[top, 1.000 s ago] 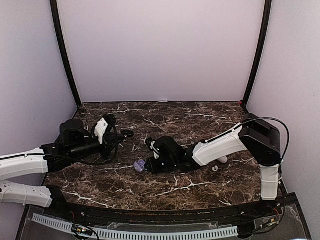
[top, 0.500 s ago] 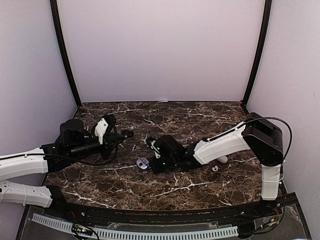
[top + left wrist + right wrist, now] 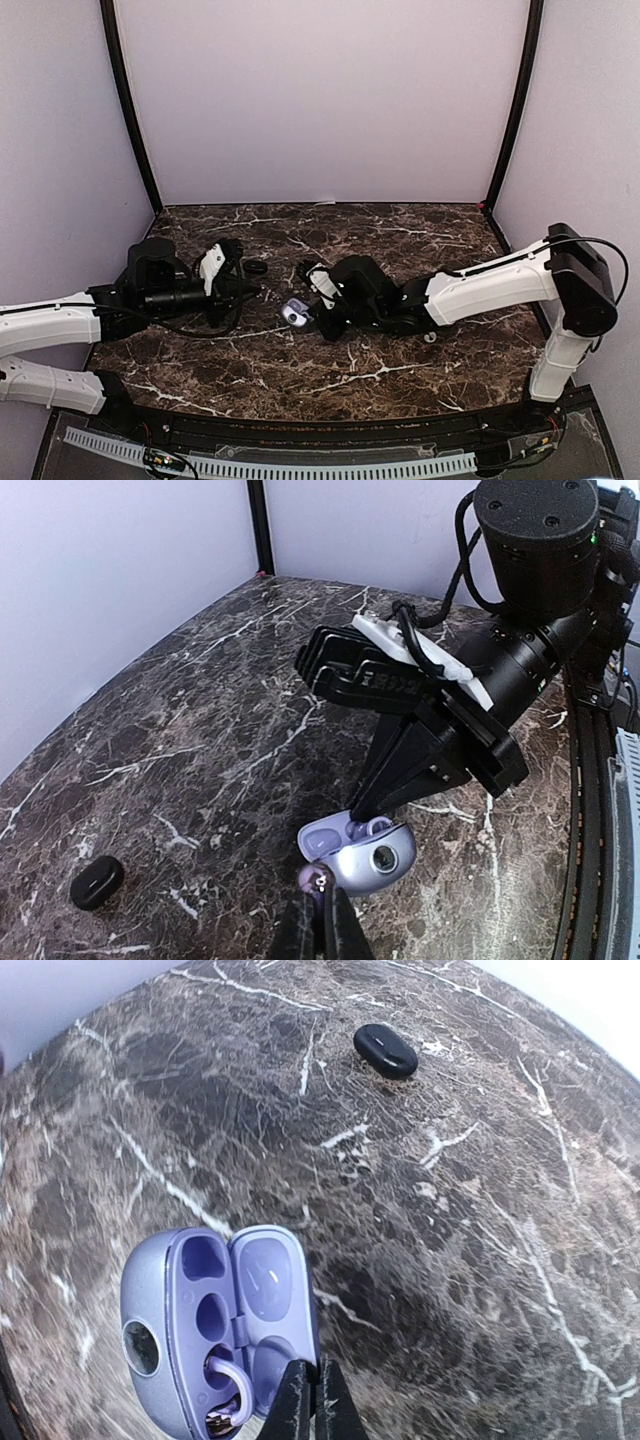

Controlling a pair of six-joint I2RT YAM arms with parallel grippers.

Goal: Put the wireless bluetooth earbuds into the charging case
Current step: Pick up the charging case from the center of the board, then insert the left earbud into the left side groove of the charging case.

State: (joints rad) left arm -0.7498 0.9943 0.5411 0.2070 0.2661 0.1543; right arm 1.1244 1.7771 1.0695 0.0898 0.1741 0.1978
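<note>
The purple charging case [image 3: 190, 1320] is open, and one purple earbud [image 3: 222, 1392] with a loop sits in its lower slot. My right gripper [image 3: 311, 1400] is shut on the edge of the case's lid. The case also shows in the top view [image 3: 293, 313] and in the left wrist view [image 3: 372, 856], with the right gripper [image 3: 385, 800] gripping it from above. My left gripper [image 3: 325, 925] is shut on a second small purple earbud [image 3: 313, 878], held a little to the left of the case and higher up. In the top view the left gripper [image 3: 262, 298] is just left of the case.
A closed black oval case [image 3: 255, 267] lies on the marble behind the grippers and also shows in the wrist views [image 3: 97, 881] [image 3: 386, 1050]. A small white bit [image 3: 430, 337] lies by my right forearm. Purple walls stand on three sides.
My right gripper has carried the purple case a little right and farther back, turning its open side up. My left gripper has moved a little right, toward the case.
</note>
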